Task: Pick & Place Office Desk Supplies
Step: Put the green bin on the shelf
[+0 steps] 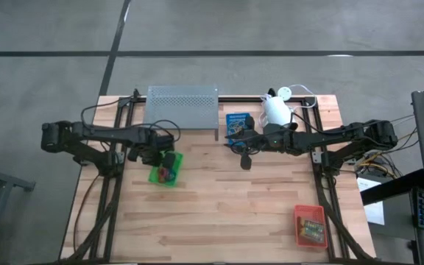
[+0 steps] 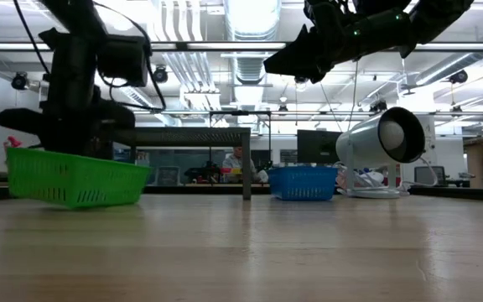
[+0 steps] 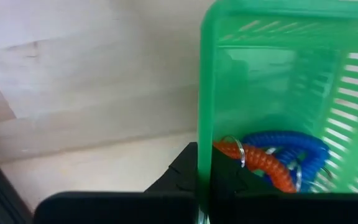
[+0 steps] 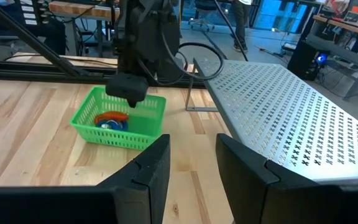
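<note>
While no writing reads, left hand pinches green tray wall; right hand spread.

High view: shelf upper centre, lamp to its right, one tray between them; second tray centre-left; third tray lower right.

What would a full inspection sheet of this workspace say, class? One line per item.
Surface: wooden table, bare in the middle.
Job's things: green tray holding red and blue loops; blue tray; red-orange tray.
Clutter: white lamp, grey shelf.
Grippers: left gripper shut on green tray's wall; right gripper open, empty.
Cables: black loops along both arms.
Surroundings: lab benches, monitors.
</note>
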You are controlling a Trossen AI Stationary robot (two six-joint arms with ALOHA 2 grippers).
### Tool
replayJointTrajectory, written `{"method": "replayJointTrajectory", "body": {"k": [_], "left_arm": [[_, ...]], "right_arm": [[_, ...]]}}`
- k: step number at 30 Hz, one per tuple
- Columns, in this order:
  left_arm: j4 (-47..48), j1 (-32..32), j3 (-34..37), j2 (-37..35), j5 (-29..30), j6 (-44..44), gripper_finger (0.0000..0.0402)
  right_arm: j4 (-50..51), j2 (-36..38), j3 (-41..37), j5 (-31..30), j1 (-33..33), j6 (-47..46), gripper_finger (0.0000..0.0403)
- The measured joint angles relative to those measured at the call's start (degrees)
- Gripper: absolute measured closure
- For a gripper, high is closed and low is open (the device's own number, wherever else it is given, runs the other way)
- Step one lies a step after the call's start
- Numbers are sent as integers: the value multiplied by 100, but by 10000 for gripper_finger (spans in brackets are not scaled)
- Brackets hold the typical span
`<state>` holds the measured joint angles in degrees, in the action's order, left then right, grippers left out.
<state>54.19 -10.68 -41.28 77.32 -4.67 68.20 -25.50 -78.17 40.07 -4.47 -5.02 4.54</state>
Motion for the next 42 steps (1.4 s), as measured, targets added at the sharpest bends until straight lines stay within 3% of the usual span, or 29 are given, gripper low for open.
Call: {"method": "replayJointTrajectory", "body": {"k": [16, 28, 34, 42], "left_arm": [[617, 85, -1176, -265, 94, 113, 387], [1491, 3, -1654, -1243, 951, 532, 388], [2058, -594, -2288, -1420, 1133, -167, 388], [2496, -2018, -3080, -1414, 981, -1787, 388]], "right_arm": [[0, 0, -1, 0, -1, 0, 275], [0, 0, 0, 0, -1, 1, 275], [0, 0, 0, 0, 0, 2, 275], [0, 0, -2, -2, -2, 0, 275]]}}
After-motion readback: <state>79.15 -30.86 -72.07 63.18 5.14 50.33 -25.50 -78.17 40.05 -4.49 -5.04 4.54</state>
